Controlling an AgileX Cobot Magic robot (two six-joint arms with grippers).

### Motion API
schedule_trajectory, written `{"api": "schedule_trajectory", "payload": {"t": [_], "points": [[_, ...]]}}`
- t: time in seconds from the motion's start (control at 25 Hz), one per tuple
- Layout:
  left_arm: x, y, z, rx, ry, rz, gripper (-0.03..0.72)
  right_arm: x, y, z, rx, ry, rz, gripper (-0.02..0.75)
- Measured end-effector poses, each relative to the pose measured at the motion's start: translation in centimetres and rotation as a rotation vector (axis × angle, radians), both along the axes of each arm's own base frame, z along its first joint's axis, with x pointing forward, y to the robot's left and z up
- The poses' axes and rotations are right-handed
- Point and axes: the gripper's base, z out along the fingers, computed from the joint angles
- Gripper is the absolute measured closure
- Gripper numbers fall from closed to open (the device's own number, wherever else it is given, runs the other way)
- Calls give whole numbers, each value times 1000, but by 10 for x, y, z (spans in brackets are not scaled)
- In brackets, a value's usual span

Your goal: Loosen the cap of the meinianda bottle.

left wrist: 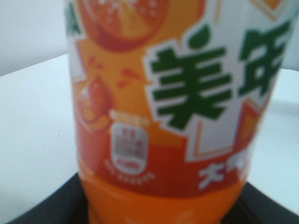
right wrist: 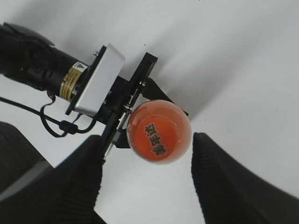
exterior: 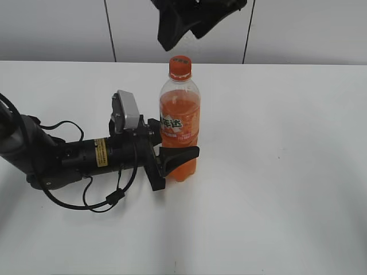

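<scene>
The bottle (exterior: 179,123) of orange drink stood upright on the white table (exterior: 275,172), near the middle. Its orange cap (exterior: 179,67) was on top of the neck.

The left arm (exterior: 63,157) lay low along the table, reaching in from the left side. The left gripper (exterior: 175,157) was closed around the lower part of the bottle, with one black finger (exterior: 180,154) across the front, just under the label (exterior: 179,129). In the left wrist view the bottle (left wrist: 168,112) filled almost the whole picture, very close and a little blurry, with big green letters on white.

The right gripper (exterior: 192,26) hung in the air just above the cap and was not touching it. From the right wrist view, looking straight down, the cap (right wrist: 159,137) sat between the two wide black fingers (right wrist: 229,182). The fingers were spread open, with a gap on each side of the cap. The left arm's small white camera box (right wrist: 100,79) showed beside the bottle.
</scene>
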Motion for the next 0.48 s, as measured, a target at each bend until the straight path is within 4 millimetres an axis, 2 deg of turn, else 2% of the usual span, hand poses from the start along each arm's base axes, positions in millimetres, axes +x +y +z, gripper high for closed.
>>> {"api": "schedule_trajectory", "payload": {"t": [0.24,0.36,0.48], "points": [[0,0,0,-1,1,0,293,0,0,0,57,90,-190,251],[0,0,0,-1,1,1,293,0,1,-1,62,104,-218,196],[0,0,0,-1,1,1,293,3,3,-8,51,117,-225,176]]}}
